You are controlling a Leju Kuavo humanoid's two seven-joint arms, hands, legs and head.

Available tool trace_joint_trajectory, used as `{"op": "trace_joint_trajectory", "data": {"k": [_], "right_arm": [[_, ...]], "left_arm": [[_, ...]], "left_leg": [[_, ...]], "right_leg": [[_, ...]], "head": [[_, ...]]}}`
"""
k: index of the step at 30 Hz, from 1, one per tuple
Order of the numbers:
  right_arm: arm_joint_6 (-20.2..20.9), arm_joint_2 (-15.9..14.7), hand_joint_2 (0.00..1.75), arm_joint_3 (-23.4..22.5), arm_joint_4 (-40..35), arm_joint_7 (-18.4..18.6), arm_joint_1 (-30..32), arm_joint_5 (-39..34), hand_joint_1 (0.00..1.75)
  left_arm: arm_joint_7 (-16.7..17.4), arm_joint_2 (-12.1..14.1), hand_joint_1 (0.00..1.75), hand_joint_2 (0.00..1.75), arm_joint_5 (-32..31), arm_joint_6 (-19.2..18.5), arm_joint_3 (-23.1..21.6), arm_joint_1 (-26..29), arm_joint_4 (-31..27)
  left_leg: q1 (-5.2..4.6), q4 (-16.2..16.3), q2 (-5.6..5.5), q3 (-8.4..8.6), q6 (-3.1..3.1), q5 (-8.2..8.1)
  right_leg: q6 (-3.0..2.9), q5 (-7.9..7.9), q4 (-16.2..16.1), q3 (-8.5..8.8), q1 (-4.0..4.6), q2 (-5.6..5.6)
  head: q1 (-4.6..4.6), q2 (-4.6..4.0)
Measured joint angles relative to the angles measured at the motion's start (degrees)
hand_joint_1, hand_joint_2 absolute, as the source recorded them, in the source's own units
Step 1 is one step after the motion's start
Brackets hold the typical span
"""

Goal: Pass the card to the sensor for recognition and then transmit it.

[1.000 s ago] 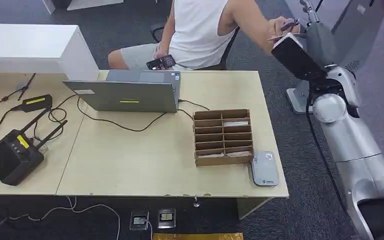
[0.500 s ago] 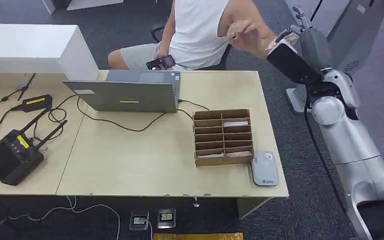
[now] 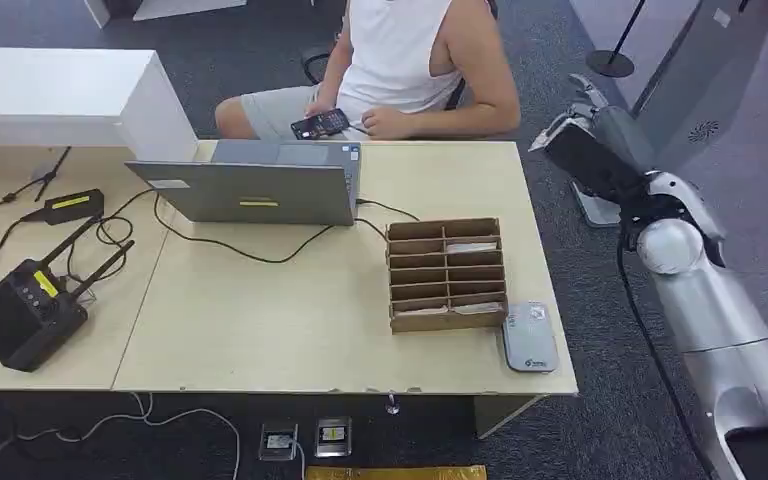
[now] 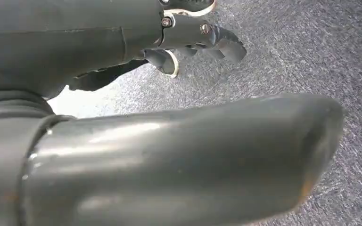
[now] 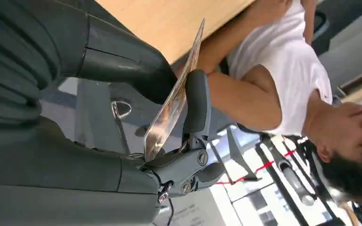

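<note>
Right hand point(image 5: 169, 117) pinches card point(image 5: 172, 108) beyond the table's point(image 3: 520, 180) right edge.

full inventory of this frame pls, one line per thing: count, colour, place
card: 1, glossy, pinched in the right hand
sensor: 1, grey pad, table's near right corner
sorting box: 1, brown cardboard, compartments, beside the sensor
laptop: 1, grey, far middle of the table
router: 1, black with antennas, left table
power brick: 1, black with a yellow label, left table
table: 2 light wood tops, side by side
white counter: 1, far left
floor sockets: 2, under the near edge
person: 1, white top, seated behind the table, dark phone on the lap
left hand: grey, over carpet, holding nothing
right hand: grey, raised off the table's far right corner
</note>
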Motion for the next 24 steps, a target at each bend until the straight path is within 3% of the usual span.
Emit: {"op": "trace_joint_trajectory", "data": {"k": [5, 13, 24], "right_arm": [[3.7, -2.8, 1.75, -2.8, 0.0, -1.1, 3.2, -2.2, 1.75], [5.4, -5.8, 1.75, -6.7, 0.2, -2.3, 7.7, -2.6, 1.75], [9.9, -6.5, 1.75, -10.0, 0.1, -1.9, 13.3, -1.0, 1.75]], "left_arm": [[0.0, 0.0, 0.00, 0.00, 0.0, 0.2, 0.0, 0.2, 0.0], [0.0, 0.1, 0.00, 0.00, -0.2, 0.1, 0.0, 0.3, 0.1], [0.0, 0.3, 0.00, 0.00, -0.3, -0.2, 0.0, 0.2, 0.1]], "left_leg": [[0.00, 0.0, 0.01, -0.01, 0.00, -0.01], [0.00, 0.0, 0.01, -0.02, 0.00, -0.01], [0.00, 0.0, 0.02, -0.02, 0.00, -0.01]], "right_leg": [[0.00, 0.00, 0.0, -0.01, 0.00, 0.01], [0.00, 0.00, 0.0, -0.01, 0.00, 0.02], [0.00, 0.00, 0.0, 0.00, 0.00, 0.06]], "head": [[-0.02, 0.00], [-0.02, 0.00], [-0.02, 0.00]]}}
